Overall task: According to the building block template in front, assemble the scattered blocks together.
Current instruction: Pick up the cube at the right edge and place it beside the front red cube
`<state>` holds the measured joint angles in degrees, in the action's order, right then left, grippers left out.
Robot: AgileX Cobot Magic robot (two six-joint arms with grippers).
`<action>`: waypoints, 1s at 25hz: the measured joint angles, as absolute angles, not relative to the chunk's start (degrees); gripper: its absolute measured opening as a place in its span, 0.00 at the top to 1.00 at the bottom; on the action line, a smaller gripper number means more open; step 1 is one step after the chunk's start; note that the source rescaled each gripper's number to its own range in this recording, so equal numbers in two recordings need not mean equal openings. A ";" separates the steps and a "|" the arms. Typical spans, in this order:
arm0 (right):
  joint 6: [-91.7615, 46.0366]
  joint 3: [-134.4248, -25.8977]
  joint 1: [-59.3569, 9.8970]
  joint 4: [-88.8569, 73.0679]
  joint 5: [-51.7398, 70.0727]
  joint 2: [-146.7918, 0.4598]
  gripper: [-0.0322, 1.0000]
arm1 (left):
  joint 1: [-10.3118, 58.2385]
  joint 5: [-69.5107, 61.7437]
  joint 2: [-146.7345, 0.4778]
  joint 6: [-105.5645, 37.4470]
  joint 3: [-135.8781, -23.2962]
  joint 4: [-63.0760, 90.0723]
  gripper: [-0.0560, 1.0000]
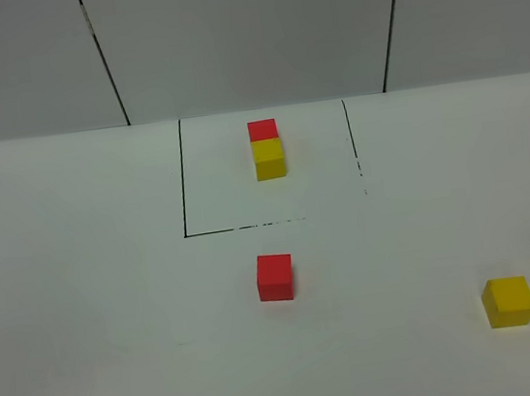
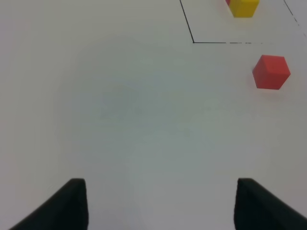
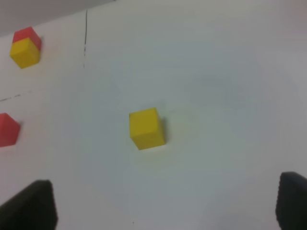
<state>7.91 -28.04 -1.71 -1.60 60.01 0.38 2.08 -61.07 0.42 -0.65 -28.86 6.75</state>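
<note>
The template (image 1: 266,149) is a red cube joined to a yellow cube inside a thin black drawn frame at the back middle; it also shows in the left wrist view (image 2: 242,6) and the right wrist view (image 3: 25,47). The loose red cube (image 1: 274,277) lies in front of the frame, also in the left wrist view (image 2: 270,72) and the right wrist view (image 3: 8,129). The loose yellow cube (image 1: 508,302) lies at the front right, also in the right wrist view (image 3: 146,128). My left gripper (image 2: 160,203) is open and empty. My right gripper (image 3: 165,203) is open and empty, with the yellow cube ahead of it. Neither arm shows in the high view.
The white table (image 1: 94,308) ends at a grey panelled wall (image 1: 244,35) behind the frame. The drawn frame line (image 1: 183,189) is broken on its right and front sides.
</note>
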 joint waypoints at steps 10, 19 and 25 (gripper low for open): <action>7.91 -33.01 -1.71 -0.64 62.54 -19.19 0.00 | 2.08 -61.07 0.42 -0.65 -28.86 6.75 0.59; 3.67 -42.65 -2.02 -6.21 57.24 -58.51 0.00 | 2.08 -61.07 0.42 -0.60 -28.86 6.75 0.59; 2.31 -50.31 -10.81 -5.39 52.21 -78.48 0.00 | 2.08 -61.07 0.42 -0.60 -28.86 6.75 0.59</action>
